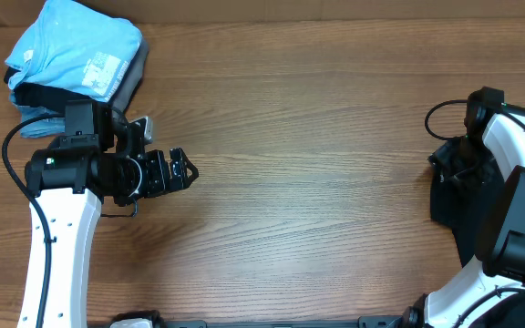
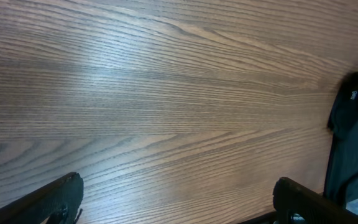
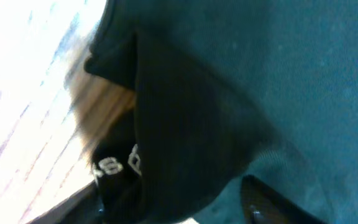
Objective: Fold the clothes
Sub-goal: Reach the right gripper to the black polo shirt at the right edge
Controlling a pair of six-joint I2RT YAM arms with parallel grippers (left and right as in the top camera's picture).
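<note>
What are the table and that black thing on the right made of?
The table looks like wood or wood-look laminate: brown streaky grain, slight sheen. The black shirt looks like soft matte knit fabric, bunched in folds; the exact fibre cannot be told.

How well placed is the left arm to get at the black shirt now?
Probably not without a long stretch: the left gripper hangs open far left, the black shirt lies at the right edge of the table, and the right arm sits over it.
</note>
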